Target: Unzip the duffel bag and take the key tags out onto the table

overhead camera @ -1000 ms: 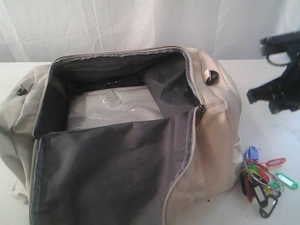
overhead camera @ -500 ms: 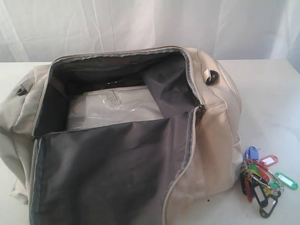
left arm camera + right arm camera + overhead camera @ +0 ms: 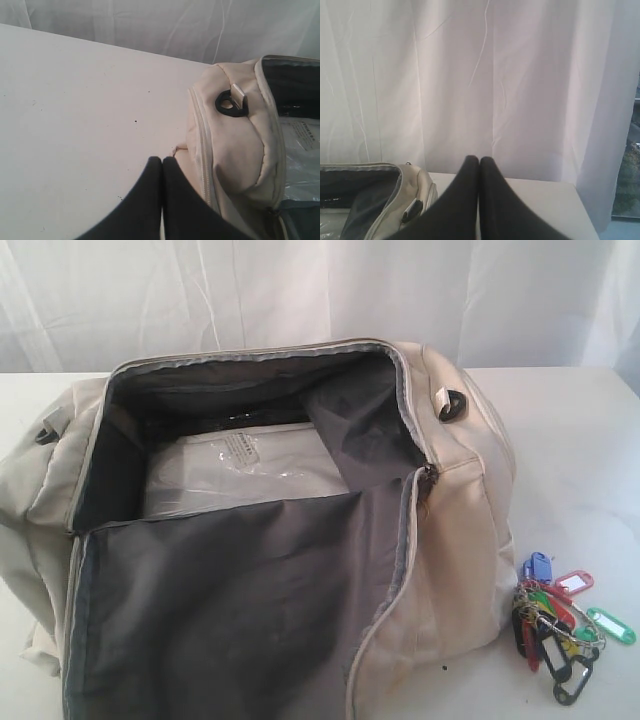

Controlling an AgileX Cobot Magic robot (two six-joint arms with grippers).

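Observation:
The cream duffel bag point(image 3: 470, 540) lies unzipped on the white table point(image 3: 570, 440), its dark grey lining and a clear plastic packet point(image 3: 240, 465) showing inside. The bunch of coloured key tags point(image 3: 560, 625) rests on the table just right of the bag. Neither gripper appears in the exterior view. In the left wrist view my left gripper point(image 3: 162, 159) is closed on what seems to be a pinch of the bag's fabric, held over the table beside the bag's end point(image 3: 235, 150). My right gripper point(image 3: 479, 159) is shut and empty, raised toward the curtain with the bag point(image 3: 395, 200) off to one side.
A white curtain point(image 3: 320, 290) hangs behind the table. A dark ring on a strap tab point(image 3: 450, 405) sits on the bag's right end. A window strip point(image 3: 631, 165) shows at the edge of the right wrist view. Small dark specks point(image 3: 441, 668) dot the tabletop.
One second ago the right gripper was at the right edge of the exterior view; it has since left that view. The bag has not moved, but a red key tag has shifted and now shows its white label.

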